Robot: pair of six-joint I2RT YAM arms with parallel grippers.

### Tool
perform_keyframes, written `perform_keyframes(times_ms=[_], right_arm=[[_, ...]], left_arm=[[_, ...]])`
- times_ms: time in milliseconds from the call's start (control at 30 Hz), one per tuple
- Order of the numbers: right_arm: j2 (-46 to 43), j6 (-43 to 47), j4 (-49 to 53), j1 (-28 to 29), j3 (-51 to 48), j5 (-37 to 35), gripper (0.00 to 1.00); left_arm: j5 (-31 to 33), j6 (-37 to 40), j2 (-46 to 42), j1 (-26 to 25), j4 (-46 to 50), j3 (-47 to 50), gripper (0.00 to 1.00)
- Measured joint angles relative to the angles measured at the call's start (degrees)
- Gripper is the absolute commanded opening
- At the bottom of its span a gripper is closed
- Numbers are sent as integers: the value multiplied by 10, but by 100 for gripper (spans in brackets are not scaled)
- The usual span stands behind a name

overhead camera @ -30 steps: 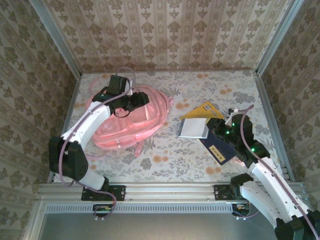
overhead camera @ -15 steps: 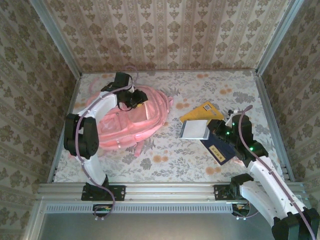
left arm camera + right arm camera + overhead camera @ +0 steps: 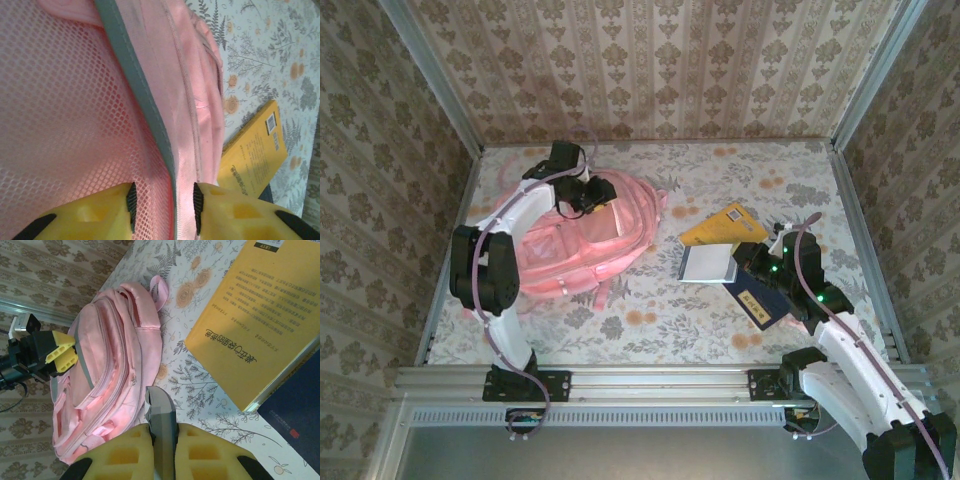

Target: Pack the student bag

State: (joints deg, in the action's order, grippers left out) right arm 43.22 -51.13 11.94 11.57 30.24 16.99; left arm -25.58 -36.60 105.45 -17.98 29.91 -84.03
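Pink, soft fabric: the student bag (image 3: pixel 570 245) lies slumped at the left of the desk (image 3: pixel 720 180). We judge it light and floppy, best taken by its grey-trimmed rim (image 3: pixel 145 100). The left gripper (image 3: pixel 163 200) sets its jaws astride that rim; whether they pinch it, we cannot tell. The right gripper (image 3: pixel 162 435) has its jaws clenched on a grey notebook (image 3: pixel 708 262).

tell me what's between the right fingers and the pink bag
The grey notebook clamped in the right fingers, then bare floral table up to the student bag, in the top view.
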Motion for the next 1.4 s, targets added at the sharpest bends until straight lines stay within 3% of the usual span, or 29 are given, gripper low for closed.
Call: perform_keyframes(times_ms=[367,1400], right_arm=[[7,-1,-15,-2,-8,7,0],[24,-2,-28,-3,-14,15,0]], left_arm=[[2,11,-7,0,16,0,28],[-23,3,22,0,2,-27,24]])
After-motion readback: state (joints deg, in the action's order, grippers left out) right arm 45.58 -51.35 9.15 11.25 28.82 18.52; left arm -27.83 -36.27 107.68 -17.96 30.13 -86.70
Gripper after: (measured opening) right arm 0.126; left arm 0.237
